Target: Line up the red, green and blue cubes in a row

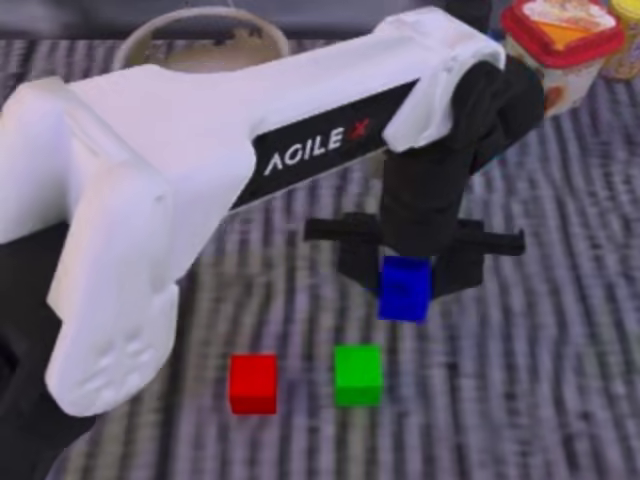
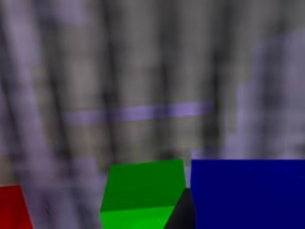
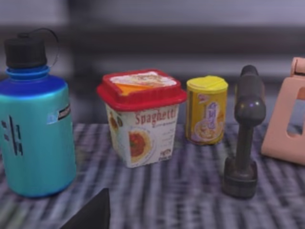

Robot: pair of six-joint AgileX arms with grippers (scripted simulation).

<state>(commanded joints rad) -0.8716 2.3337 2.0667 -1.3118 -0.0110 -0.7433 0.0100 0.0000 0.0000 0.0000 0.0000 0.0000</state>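
Note:
The red cube and the green cube sit side by side near the table's front, a small gap between them. My left gripper is shut on the blue cube, just behind the green cube and slightly to its right. Whether the blue cube touches the table I cannot tell. In the left wrist view the blue cube fills the corner beside one dark finger, with the green cube and the red cube beyond. My right gripper is out of the top view; one dark finger shows, open, holding nothing.
At the back right stand a red-lidded spaghetti tub, a yellow can, a blue bottle, a dark dumbbell-like tool and a pink object. A round bowl is at the back left.

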